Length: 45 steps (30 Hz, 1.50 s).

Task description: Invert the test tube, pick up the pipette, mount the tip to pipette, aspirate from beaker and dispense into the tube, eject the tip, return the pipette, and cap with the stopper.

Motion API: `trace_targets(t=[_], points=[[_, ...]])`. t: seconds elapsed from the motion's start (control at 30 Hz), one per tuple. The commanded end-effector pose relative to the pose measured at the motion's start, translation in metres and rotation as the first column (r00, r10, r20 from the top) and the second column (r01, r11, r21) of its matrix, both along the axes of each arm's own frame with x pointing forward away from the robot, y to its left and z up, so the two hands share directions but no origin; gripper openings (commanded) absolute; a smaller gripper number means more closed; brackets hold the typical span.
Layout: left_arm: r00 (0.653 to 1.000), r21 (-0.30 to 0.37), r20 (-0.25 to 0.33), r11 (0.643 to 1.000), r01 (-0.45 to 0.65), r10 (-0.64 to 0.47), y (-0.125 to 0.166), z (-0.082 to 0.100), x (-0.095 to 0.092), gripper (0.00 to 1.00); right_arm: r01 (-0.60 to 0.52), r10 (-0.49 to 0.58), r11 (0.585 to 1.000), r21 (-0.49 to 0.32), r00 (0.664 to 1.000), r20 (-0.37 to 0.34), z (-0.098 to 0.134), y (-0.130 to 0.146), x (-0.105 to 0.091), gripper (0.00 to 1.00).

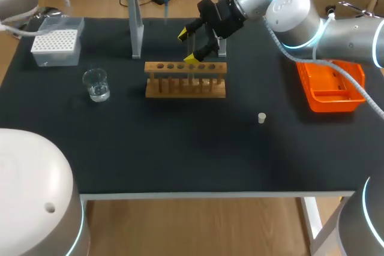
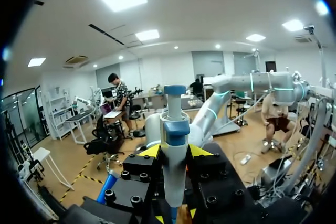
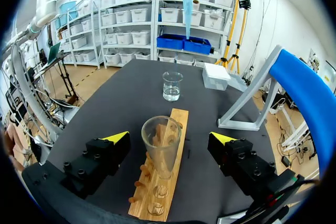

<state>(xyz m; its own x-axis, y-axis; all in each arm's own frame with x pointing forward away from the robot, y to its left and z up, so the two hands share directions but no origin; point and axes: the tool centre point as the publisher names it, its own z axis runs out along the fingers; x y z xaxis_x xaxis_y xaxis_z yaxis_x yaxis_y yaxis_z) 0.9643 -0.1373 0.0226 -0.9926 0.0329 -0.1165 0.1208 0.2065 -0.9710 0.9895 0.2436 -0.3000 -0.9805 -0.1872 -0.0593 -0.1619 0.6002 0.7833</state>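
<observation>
My black table (image 1: 180,148) is bearing a tip box (image 1: 56,43), beaker (image 1: 96,84) and wooden rack (image 1: 186,80). A stopper (image 1: 261,118) and orange tray (image 1: 330,85) are lying toward my right.

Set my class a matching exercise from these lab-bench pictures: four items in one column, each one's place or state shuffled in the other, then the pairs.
1 beaker
2 stopper
3 test tube
4 pipette

A in the wooden rack, between the open fingers of the right gripper
B holding clear liquid
C between the yellow tips of the left gripper
D small and white, alone on the black table

Pairs: 1-B, 2-D, 3-A, 4-C
</observation>
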Motion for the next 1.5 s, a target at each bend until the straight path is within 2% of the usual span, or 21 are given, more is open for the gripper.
trace_targets(t=[0.03,0.93,1.4,1.5], points=[[0.999,0.001,-0.01,1.0,0.03,-0.03,-0.006,-0.002,0.006,0.0,-0.002,0.002,1.0,-0.002,1.0,-0.001,0.001,-0.001,0.0,1.0],[1.0,-0.001,-0.011,1.0,0.029,-0.029,-0.006,-0.002,0.005,0.0,-0.002,0.002,1.0,-0.002,1.0,-0.001,0.001,-0.001,0.0,1.0],[0.997,-0.013,-0.002,0.997,0.073,-0.073,-0.028,-0.011,0.014,0.0,-0.002,0.002,1.0,-0.002,1.0,-0.001,0.001,-0.001,0.0,1.0],[0.996,-0.019,-0.016,0.996,0.087,-0.087,-0.033,-0.014,0.017,0.0,-0.002,0.002,1.0,-0.002,1.0,-0.001,0.001,-0.001,0.0,1.0]])
